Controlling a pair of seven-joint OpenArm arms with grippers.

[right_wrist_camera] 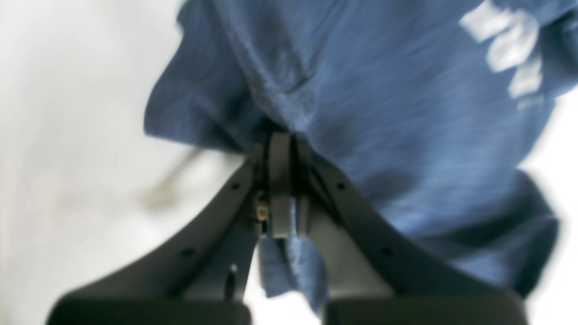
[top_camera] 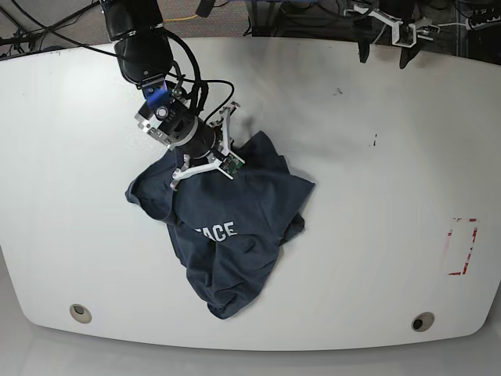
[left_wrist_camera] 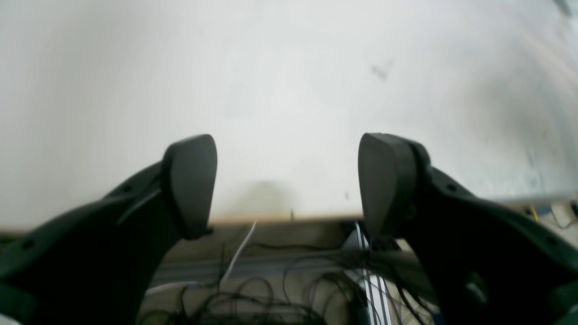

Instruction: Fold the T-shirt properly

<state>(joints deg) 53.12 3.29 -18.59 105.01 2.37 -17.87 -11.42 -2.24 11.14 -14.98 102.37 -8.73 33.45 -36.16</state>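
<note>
So the table (top_camera: pixel 376 235) is a big white top and the T-shirt (top_camera: pixel 235 235) is bunched in a lump a bit left of centre in the base view, lettering face up, nowhere near flat. Sleeve or hem bits stick out around 9 o'clock and 3 o'clock of the heap, with the long tail hanging toward 6 o'clock.

The right gripper (right_wrist_camera: pixel 284 149) is clenched on a pinch of navy fabric at the 12 o'clock edge of the heap; the wrist view shows cloth squeezed between the pads and a flap poking out behind them. The left gripper (left_wrist_camera: pixel 286 180) is spread wide with nothing in it, parked up at the far edge of the table around 1 o'clock, well away from the shirt.

My worry: that pinch looks like it caught more than one layer. Lift from there and the whole wad probably comes up twisted instead of spreading out. Also, with just one arm holding, the shirt could swing or drag and slip free.
</note>
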